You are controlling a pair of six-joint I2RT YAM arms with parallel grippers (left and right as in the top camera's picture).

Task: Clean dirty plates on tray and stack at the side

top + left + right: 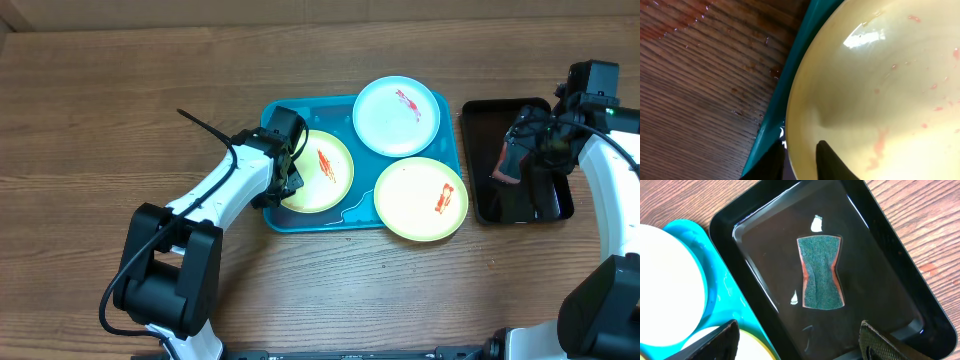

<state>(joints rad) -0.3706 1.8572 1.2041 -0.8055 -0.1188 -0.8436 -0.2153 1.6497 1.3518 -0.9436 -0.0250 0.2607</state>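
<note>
- L gripper (290, 165): part open around left rim of L yellow plate (325, 175); 1 finger (832, 162) inside rim, other outside, over tray edge.
- R yellow plate (420, 200): nearest; at front-right corner of teal tray (300, 222), near edge overhanging tray rim; red smear on right part.
- L yellow plate: on tray's left half, a bit farther back; red smear at centre, faint pink specks in wrist view; touching R yellow plate or just beside it, can't tell which.
- R gripper (800, 345): fingers spread wide, holding nothing, above black tray (880, 225).
- Black tray: just right of teal tray, on wood table (100, 100); glossy inside w/ glare spots.
- Sponge (821, 272): green face up, reddish edge, flat in middle of black tray; apart from both R fingers.
- Blue plate (397, 115): farthest of the 3; at tray's far-right corner, red smear right of centre, just beside both yellow plates.
</note>
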